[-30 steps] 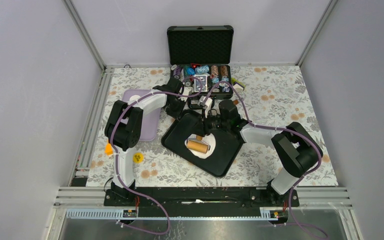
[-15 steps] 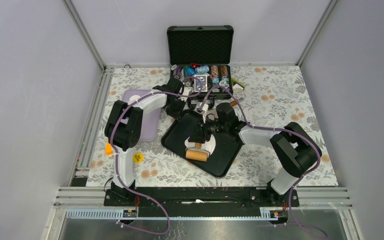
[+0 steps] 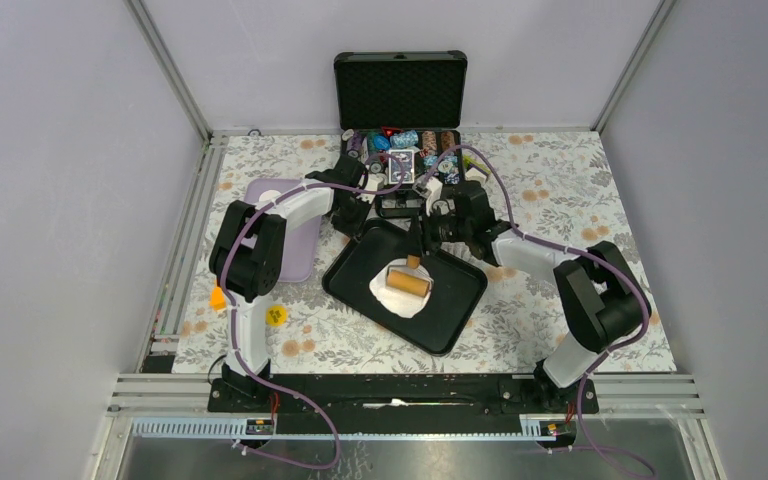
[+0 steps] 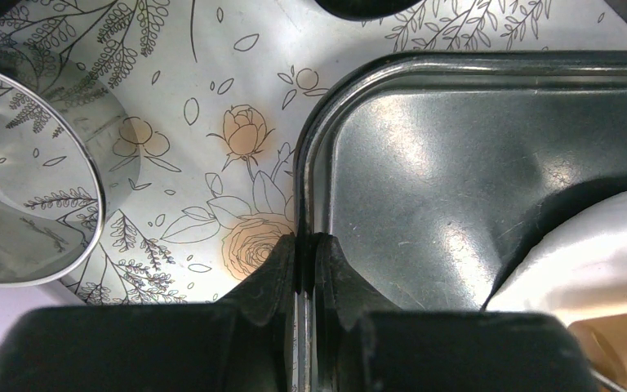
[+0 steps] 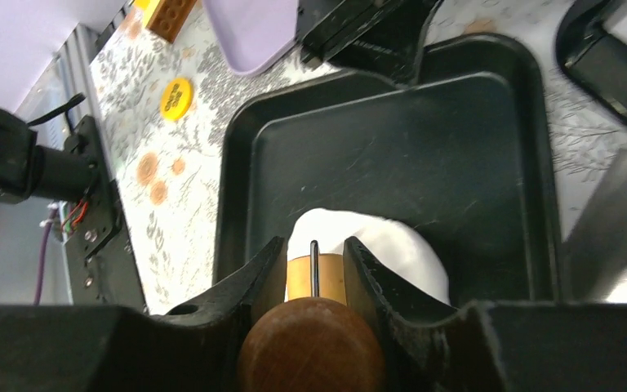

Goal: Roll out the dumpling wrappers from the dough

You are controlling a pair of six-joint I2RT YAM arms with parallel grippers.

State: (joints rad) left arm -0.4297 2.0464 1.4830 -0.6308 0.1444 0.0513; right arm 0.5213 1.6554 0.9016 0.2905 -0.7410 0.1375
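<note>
Delta vs half a second ago: roller (image 3: pixel 408 282) is back from the 6 o'clock edge of the dough (image 3: pixel 397 303) onto its 12 o'clock half. The right arm has pulled back toward 1 o'clock. Left arm and tray (image 3: pixel 455 303) unchanged.

Roller barrel's long axis runs roughly 9-to-3, with the 3 o'clock end dipped slightly toward 4. Its handle points to 12, into the right gripper (image 5: pixel 313 260). Jaws there are partly open and clamped on the handle, just behind the barrel.

Dough sits mid-tray as a flat white sheet, roughly round, with no clear long axis from above.

Left gripper (image 4: pixel 304 260): jaws nearly closed, pinching the tray rim at the tray's 10 o'clock corner.

Room: the dough is clear of all tray walls, and the widest bare floor is at 3 to 5 o'clock. Ring cutter (image 4: pixel 28 196) stands on the tablecloth near the pinched rim, not touching it. Open case (image 3: pixel 400 95) is just past the tray at 12.
</note>
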